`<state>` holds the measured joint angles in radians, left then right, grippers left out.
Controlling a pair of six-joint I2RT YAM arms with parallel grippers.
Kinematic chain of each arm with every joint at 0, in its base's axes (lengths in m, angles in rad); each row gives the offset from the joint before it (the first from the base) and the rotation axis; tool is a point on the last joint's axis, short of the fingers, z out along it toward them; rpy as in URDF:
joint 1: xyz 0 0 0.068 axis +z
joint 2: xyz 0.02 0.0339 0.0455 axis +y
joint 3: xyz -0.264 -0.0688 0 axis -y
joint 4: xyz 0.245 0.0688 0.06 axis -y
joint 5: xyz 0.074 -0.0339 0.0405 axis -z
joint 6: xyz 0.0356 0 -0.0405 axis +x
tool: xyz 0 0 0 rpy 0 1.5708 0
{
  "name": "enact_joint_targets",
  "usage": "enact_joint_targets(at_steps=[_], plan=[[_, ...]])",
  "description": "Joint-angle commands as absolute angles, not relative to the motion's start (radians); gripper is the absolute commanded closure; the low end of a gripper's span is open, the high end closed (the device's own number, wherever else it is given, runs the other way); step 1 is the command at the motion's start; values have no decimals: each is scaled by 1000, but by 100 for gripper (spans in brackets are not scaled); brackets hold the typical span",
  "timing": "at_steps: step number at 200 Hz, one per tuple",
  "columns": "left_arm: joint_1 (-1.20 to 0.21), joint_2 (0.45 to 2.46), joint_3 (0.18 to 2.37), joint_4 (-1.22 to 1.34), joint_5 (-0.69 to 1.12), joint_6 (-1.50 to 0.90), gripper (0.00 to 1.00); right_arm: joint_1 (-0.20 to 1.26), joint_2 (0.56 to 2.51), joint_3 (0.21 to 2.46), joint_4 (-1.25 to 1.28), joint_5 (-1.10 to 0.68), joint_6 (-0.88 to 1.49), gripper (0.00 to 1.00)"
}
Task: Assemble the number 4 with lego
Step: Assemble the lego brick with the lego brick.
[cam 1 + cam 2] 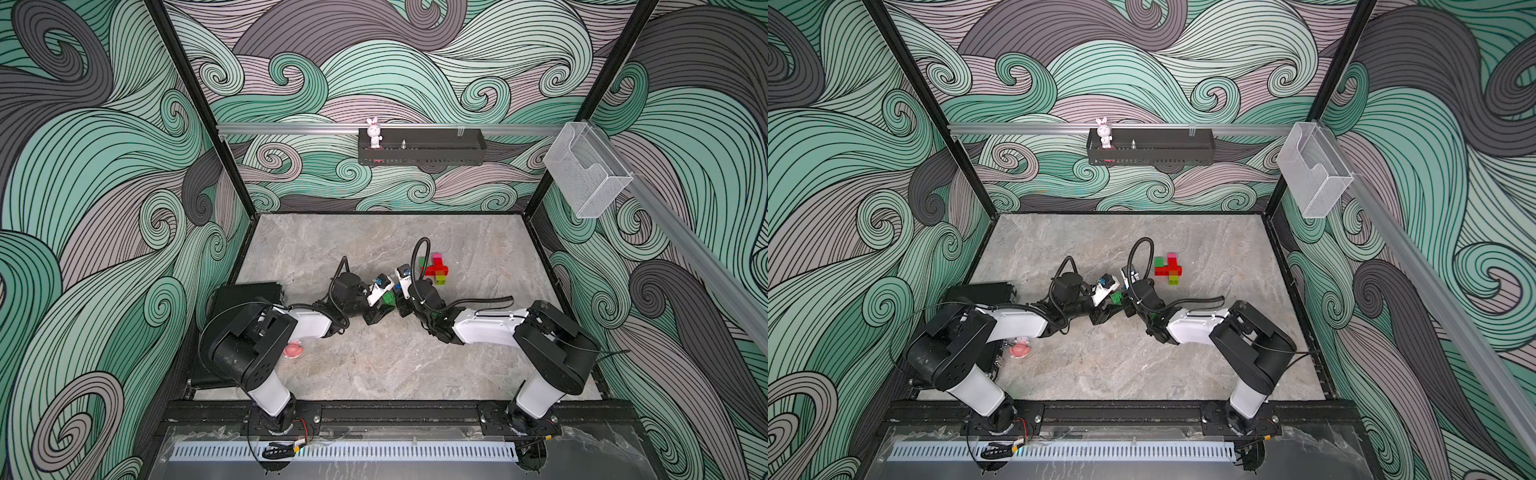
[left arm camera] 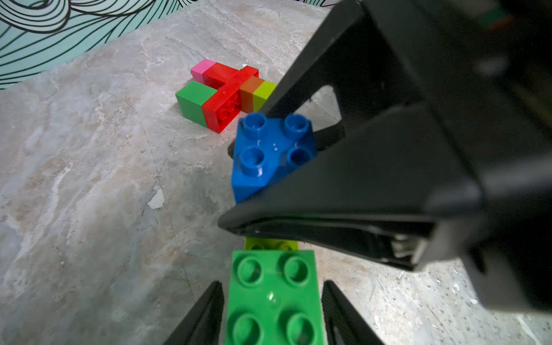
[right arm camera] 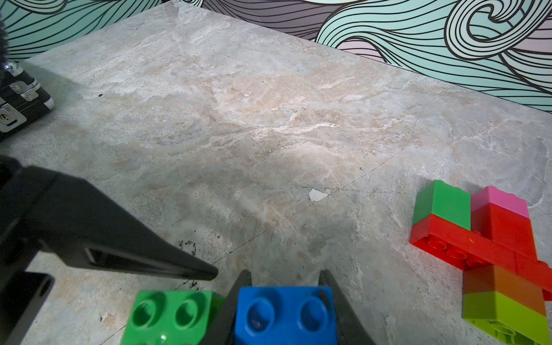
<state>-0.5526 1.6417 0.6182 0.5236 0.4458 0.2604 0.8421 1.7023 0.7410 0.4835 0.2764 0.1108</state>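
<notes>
Lego cluster (image 1: pixel 435 271) of red, pink, green bricks lying on table (image 1: pixel 374 365), just upper right of centre in both top views — left gripper (image 2: pixel 272 283) closing on green brick (image 2: pixel 273 301), right gripper (image 3: pixel 285 273) clamped on blue brick (image 3: pixel 285 316)

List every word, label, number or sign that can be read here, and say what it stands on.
No legible text in any view.
Blue mark on the left wrist camera, in a top view: too small to read.
Studs of the green brick and the blue brick: no lettering can be made out.
</notes>
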Motion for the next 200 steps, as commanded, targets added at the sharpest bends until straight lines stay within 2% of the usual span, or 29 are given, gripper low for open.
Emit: enact_joint_targets(at_steps=[1,50,96,130,168,190,200], plan=[[-554,1653,657,575,481,252,46,854,1808,657,120,179,114,100],[-555,1625,651,577,466,262,44,854,1810,655,121,178,114,100],[-554,1621,655,576,483,253,55,854,1809,656,120,179,114,100],[-554,1631,649,575,486,257,75,854,1809,656,118,181,115,100],[-555,1655,613,601,459,279,92,854,1809,656,117,184,119,100],[-559,1665,582,636,431,281,100,854,1810,658,117,184,118,100],[-566,1670,570,646,423,296,100,854,1810,657,117,184,118,100]])
